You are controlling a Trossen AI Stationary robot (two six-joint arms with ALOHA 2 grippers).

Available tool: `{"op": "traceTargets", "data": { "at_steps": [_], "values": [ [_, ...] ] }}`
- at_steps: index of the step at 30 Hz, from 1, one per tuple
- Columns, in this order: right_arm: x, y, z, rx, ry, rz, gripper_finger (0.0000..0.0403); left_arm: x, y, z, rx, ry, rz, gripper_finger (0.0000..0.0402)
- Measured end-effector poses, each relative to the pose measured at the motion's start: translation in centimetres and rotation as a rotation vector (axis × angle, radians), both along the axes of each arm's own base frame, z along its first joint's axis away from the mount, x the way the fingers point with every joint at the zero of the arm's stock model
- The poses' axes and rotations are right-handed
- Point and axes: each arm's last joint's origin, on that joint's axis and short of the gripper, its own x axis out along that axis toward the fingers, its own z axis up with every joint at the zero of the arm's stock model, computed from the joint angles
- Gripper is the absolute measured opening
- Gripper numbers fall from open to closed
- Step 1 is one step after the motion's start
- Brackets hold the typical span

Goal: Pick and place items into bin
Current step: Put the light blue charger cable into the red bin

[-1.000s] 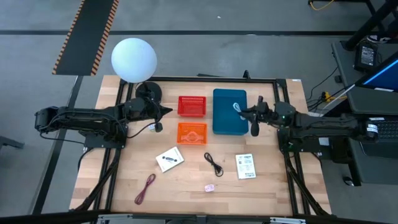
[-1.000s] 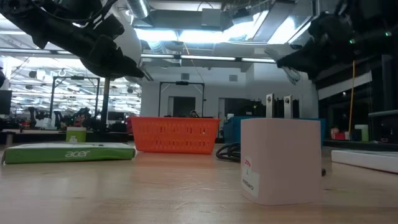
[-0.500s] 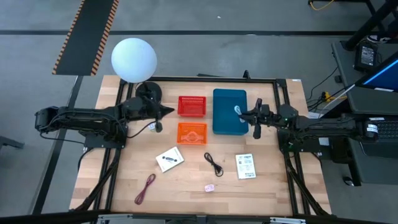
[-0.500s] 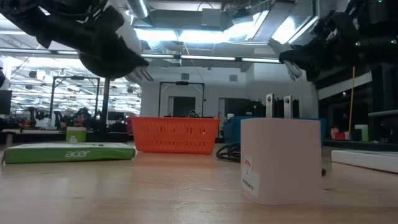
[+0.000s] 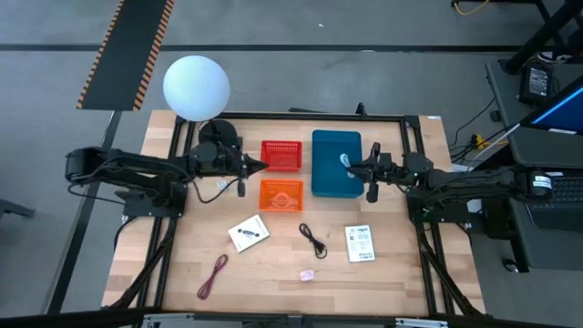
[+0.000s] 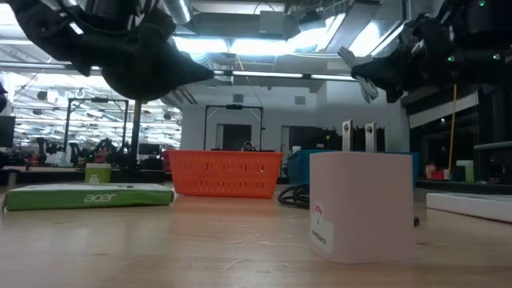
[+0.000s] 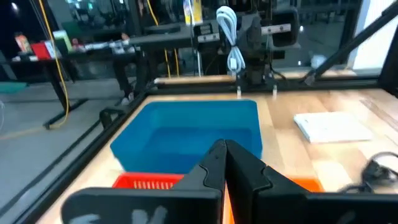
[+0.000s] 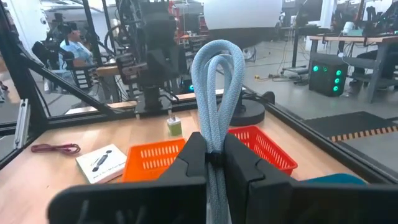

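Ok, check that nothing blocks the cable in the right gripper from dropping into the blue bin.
Nothing visible does. The right gripper is shut on a looped pale cable and hangs over the right edge of the blue bin, which is open-topped and looks empty. The left gripper is shut, over the red basket, clear of the bin.

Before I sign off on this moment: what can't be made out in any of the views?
- What the small pink piece is: too small in the high view.
- The print on the two white packets: too small there.
- Whether the coiled pale cord in the right gripper reaches into the blue bin: its lower end is hidden by the fingers in the right wrist view.
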Motion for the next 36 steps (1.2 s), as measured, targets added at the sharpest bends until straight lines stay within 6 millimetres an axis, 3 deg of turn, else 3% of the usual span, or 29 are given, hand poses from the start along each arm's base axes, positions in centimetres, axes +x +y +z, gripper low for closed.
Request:
{"op": "traceTargets", "data": {
  "at_steps": [8,17,30,36],
  "values": [
    [3.0,-0.2,1.3,-0.050,0.044,0.032,0.0011,2.0,0.5,-0.8,0.002,-0.169,0.004,0.0004],
    [7.4,-0.1,2.0,-0.088,0.110,0.078,0.0011,2.4,0.4,-1.4,0.001,-0.175,-0.001,0.0011],
    [12.8,-0.7,2.2,-0.110,0.140,0.138,0.0011,3.0,-1.5,-1.0,0.047,-0.191,-0.085,0.0152],
    [15.0,-0.9,2.4,-0.133,0.135,0.194,0.0011,3.7,-2.0,0.1,0.046,-0.232,-0.102,0.0185]
  ]
}}
